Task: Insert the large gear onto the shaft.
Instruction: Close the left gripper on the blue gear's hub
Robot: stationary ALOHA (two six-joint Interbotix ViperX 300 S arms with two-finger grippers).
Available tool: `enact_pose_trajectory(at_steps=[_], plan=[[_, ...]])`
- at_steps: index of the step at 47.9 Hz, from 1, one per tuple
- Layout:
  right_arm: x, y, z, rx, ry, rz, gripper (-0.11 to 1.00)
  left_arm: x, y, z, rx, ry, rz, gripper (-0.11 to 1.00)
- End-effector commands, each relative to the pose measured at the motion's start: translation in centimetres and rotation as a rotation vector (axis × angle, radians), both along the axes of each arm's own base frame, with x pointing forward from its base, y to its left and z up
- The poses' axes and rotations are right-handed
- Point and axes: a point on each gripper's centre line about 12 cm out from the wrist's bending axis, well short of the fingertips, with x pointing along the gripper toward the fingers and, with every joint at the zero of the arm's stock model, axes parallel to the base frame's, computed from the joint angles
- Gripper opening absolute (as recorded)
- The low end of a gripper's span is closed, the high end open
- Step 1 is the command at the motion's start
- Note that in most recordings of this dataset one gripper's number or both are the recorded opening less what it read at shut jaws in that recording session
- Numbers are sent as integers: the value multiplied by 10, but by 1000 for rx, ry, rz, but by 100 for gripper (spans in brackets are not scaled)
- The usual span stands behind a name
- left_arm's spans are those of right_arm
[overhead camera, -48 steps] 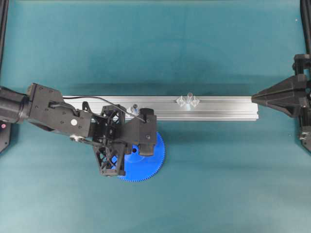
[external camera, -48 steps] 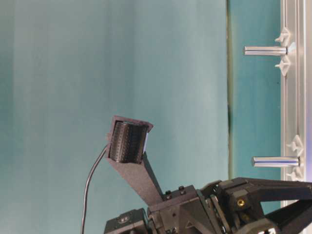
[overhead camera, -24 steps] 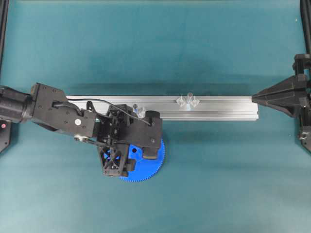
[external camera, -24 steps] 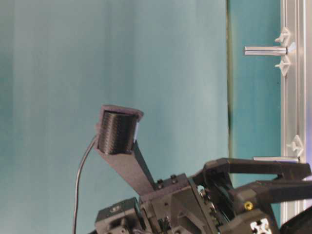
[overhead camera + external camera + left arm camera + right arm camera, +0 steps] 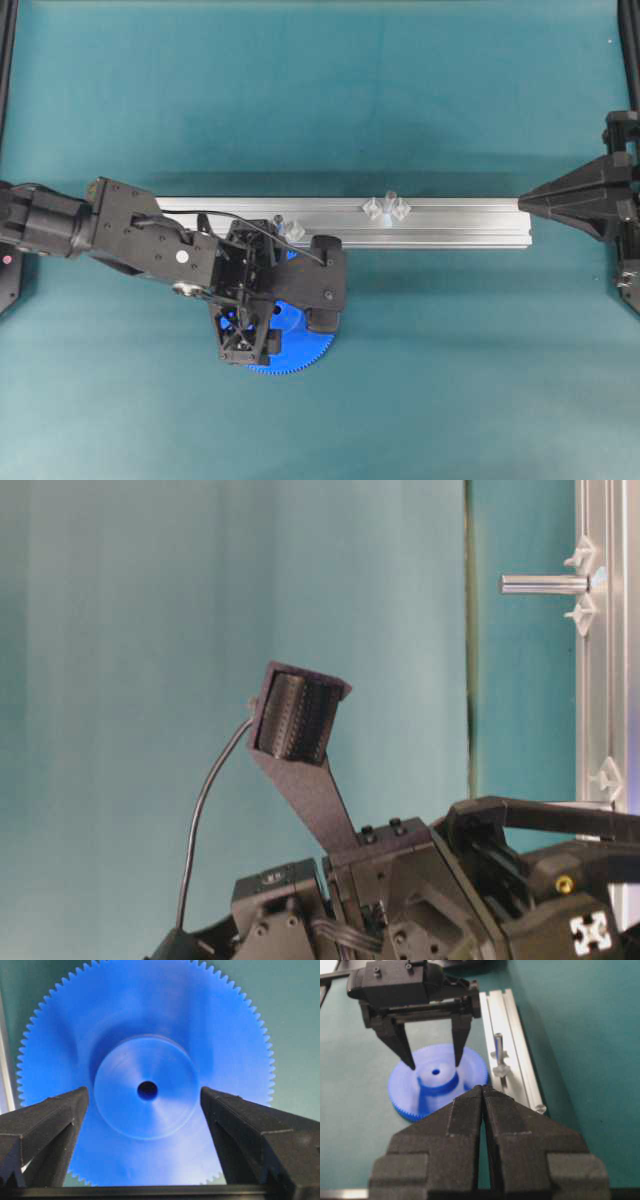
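Across the teal tabletop an aluminium rail is carrying the shaft. We are hanging our left hand, fingers wide apart, straddling the raised hub of the large gear, which is lying flat beside the rail, likely lining up a grasp. Our right hand is resting pressed together, well apart.

Teal tabletop, evenly lit, soft shadows, black frame posts at edges
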Motion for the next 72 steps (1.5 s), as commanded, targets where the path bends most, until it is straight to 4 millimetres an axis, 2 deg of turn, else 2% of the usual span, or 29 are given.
enact_pose_trajectory(at_steps=[1, 45, 72], plan=[[2, 0, 4, 8, -16, -4, 8, 7, -3, 13, -4, -37, -4, 94], [2, 0, 4, 23, -16, -7, 8, 8, -2, -13, -6, 28, 25, 94], [1, 0, 4, 22, -16, -7, 8, 8, -2, -14, -8, 32, 31, 93]])
